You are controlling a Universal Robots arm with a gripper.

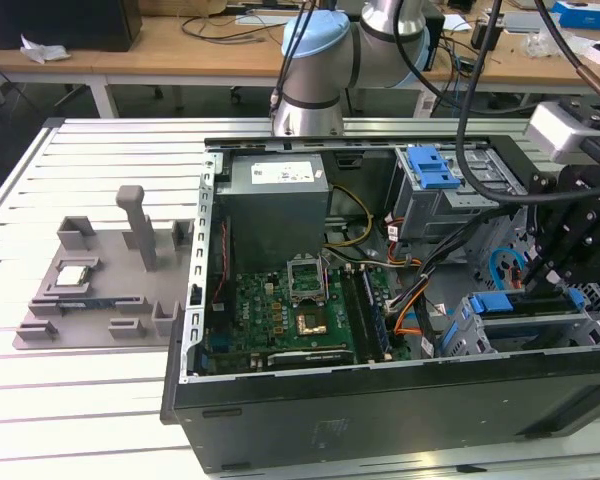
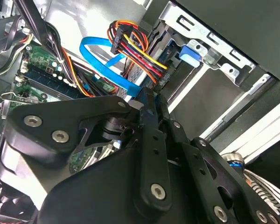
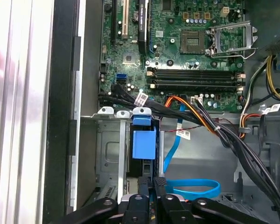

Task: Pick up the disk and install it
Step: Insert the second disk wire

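The disk (image 1: 530, 318) sits in the grey drive cage (image 1: 467, 335) at the lower right corner of the open computer case, its blue rail along the top. In the first wrist view I see it end-on as a blue block (image 3: 143, 140) between the cage walls (image 3: 107, 154). My gripper (image 1: 533, 285) hangs near the other end. Its two black fingers are shut side by side with nothing between them in both wrist views (image 3: 152, 181) (image 2: 153, 95). Whether the tips touch the disk I cannot tell.
Black, orange and blue cables (image 3: 214, 126) run close beside the cage. A blue flat cable (image 3: 191, 186) loops by the fingers. The motherboard (image 1: 280, 310), power supply (image 1: 275, 190) and an upper cage with a blue latch (image 1: 435, 170) fill the case. A grey fixture (image 1: 100, 290) lies at the exterior view's left.
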